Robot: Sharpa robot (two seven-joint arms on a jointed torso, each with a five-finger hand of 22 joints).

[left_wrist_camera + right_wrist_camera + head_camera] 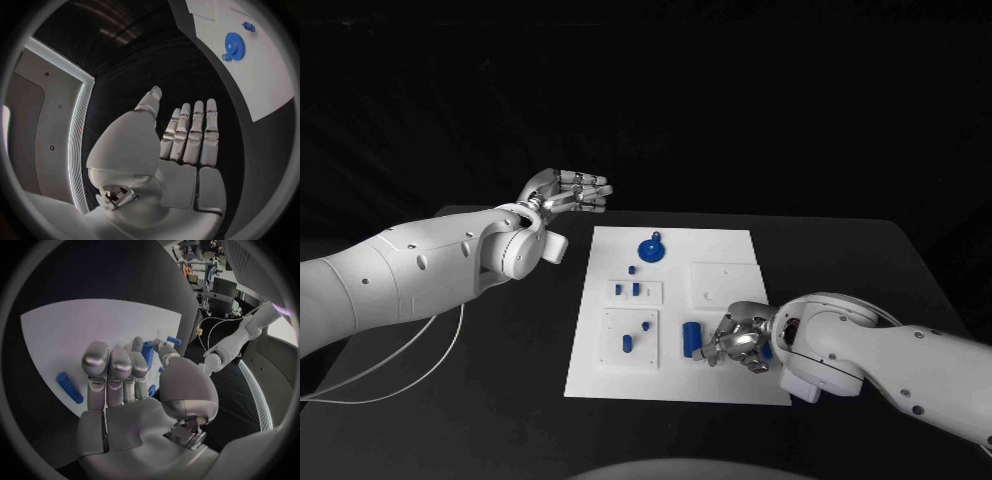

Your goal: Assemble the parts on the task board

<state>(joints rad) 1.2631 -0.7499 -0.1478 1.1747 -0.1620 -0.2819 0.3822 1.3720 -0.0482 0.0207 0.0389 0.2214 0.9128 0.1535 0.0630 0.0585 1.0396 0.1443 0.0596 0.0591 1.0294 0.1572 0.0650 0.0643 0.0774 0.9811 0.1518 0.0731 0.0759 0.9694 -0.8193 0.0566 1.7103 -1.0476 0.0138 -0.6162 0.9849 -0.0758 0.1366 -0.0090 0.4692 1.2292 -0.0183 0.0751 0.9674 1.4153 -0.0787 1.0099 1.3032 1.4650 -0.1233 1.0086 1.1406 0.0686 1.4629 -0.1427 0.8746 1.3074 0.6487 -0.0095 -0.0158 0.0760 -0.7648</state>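
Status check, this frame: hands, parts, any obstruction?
Left hand open, raised off the task board. Right hand curled over a blue part at the board's near edge; grip unclear. No obstruction seen.

A black table [502, 400] carries everything here, its dark top reaching out on all sides. A thin white cable [408, 365] hangs from the left arm near the table's front left corner, curving in a loose loop over the dark surface toward the table's left edge.
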